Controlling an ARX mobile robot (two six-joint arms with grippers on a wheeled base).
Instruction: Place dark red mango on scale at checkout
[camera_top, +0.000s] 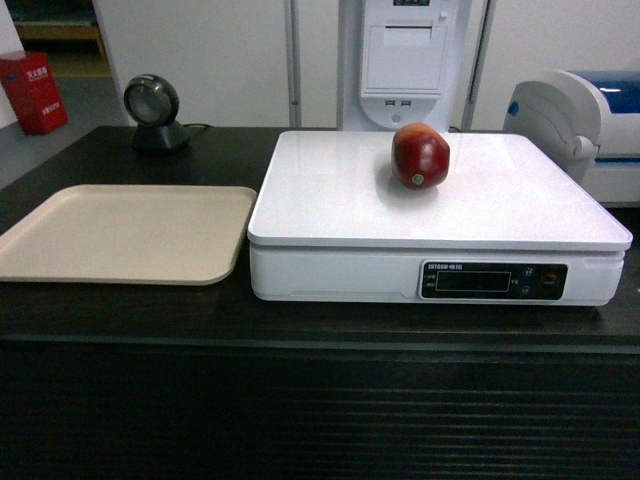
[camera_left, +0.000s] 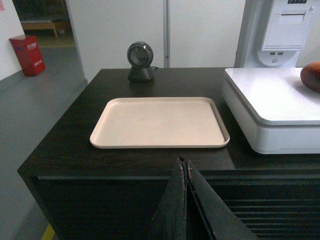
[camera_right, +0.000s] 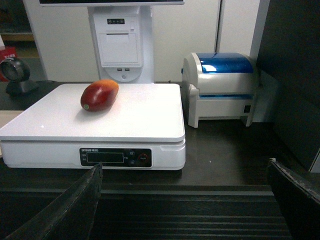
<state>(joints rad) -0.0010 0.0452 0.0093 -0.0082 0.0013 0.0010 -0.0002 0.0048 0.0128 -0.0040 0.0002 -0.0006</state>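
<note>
Dark red mango (camera_top: 420, 156) lies on its side on the white scale (camera_top: 330, 200), toward the back of the platform, green sticker facing front. Scale sits on the black checkout surface (camera_top: 200, 310), display strip forward. Beige tray (camera_top: 125, 232) just beside the scale on the left. Round black scanner (camera_top: 155, 112) behind the tray. Blue-lidded printer (camera_right: 222, 87) right of the scale. Left gripper (camera_left: 186, 172): fingers pressed together, holding nothing, low before the ribbed front. Right gripper (camera_right: 185, 200): fingers spread wide apart, clear of the fruit.
</note>
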